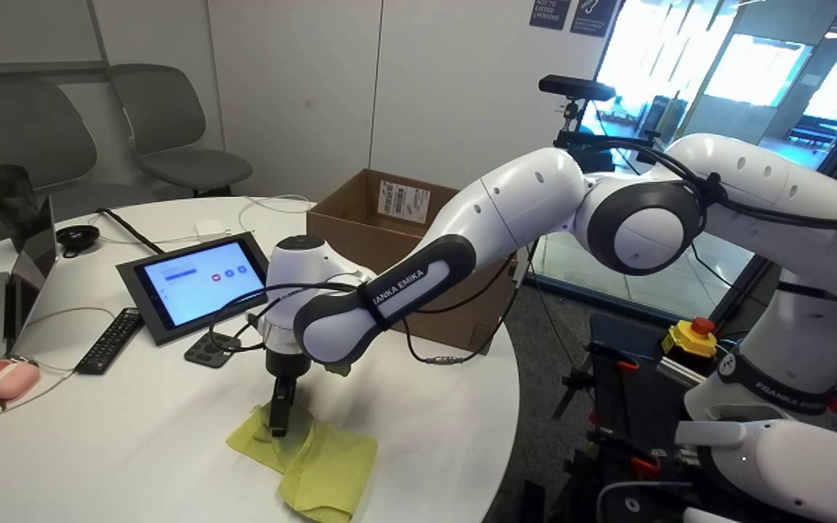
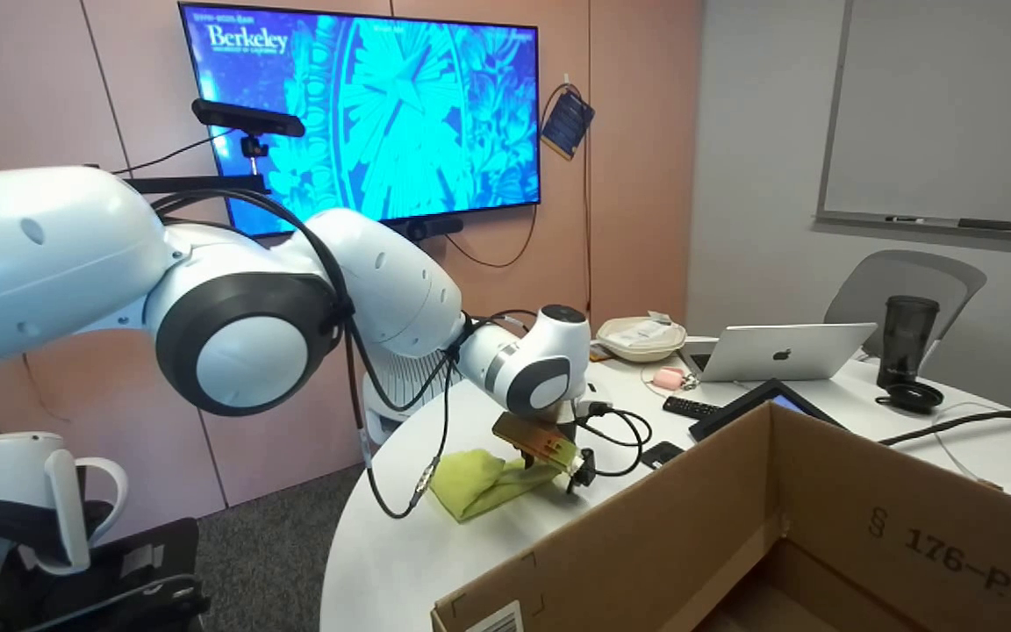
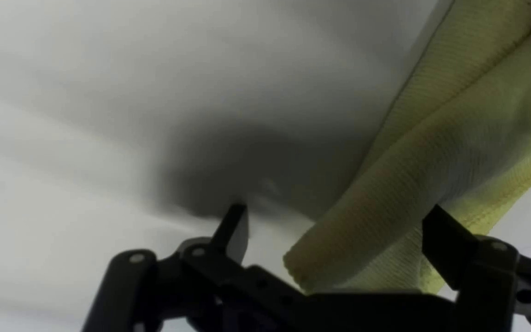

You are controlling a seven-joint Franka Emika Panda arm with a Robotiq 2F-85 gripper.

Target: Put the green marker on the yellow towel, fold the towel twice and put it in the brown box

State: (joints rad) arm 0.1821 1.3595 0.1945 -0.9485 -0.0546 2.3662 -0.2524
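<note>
My gripper (image 3: 337, 216) stands with its fingers (image 3: 447, 249) spread wide at the single yellow towel (image 1: 331, 465), which lies folded over on the white table (image 1: 157, 428); some cloth shows between the fingers, though I can't tell whether they touch it. On the same table I count one tablet (image 1: 200, 280), one remote (image 1: 108, 341) and one brown box (image 2: 690, 500), open-topped, part of its floor showing in an exterior view. Farther out, a pale bowl (image 2: 641, 354) holds something white near one laptop (image 2: 760, 347), with one tumbler (image 2: 905, 338) just beside that. In the room I see two grey chairs (image 1: 160, 109) and a wall screen (image 2: 383, 114).
</note>
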